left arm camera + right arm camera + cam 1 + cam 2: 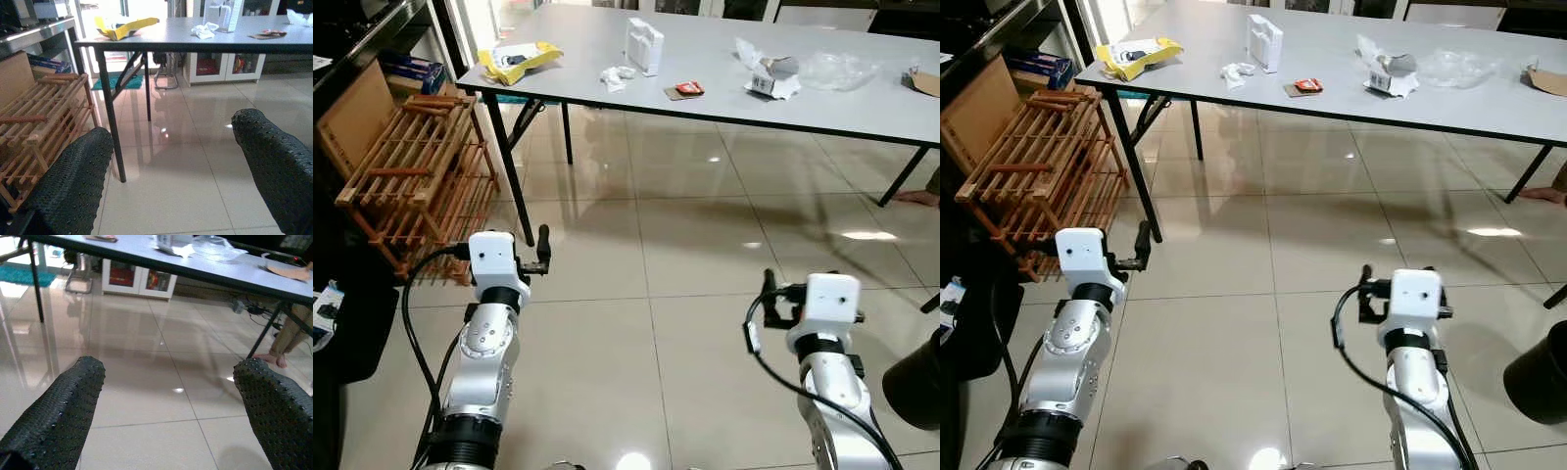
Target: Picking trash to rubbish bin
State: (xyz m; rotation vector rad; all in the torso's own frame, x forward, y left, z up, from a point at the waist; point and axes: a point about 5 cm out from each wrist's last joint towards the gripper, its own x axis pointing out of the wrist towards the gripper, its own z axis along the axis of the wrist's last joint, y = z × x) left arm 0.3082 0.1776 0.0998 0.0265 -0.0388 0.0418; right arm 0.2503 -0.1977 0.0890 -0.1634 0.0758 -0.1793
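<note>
Robot stands on glossy beige tile floor [636,323], facing a long grey table [705,83] on black legs, far side of the scene.

Trash on the tabletop, left to right: yellow wrapper [519,61] at the far left corner, lying open with dark contents; crumpled white tissue [618,77]; upright white carton [644,45] just beside and behind the tissue; small red packet [689,88] lying on a brown card scrap [674,94]; crumpled white and grey packaging [771,76]; clear plastic bag [837,69] right of that; brown cardboard piece [927,83] at the far right edge.

Black rubbish bin [1540,375] sits on the floor at the near right, well apart from the table, partly cut by the frame edge.

Left gripper [171,166]: held high over the floor, at about table-top height, near the table's left front leg, fingers spread wide apart, nothing between them. Wrist view looks under the table toward the wrapper corner.

Right gripper [171,401]: also high over bare tile, nearer than the table, fingers well apart and empty.

Wooden slatted rack [416,176] stands at the left, just beside the table leg, tilted, with a flat cardboard sheet [352,113] behind it. A person's bare foot [915,197] rests on the floor at the far right, under the table edge.
</note>
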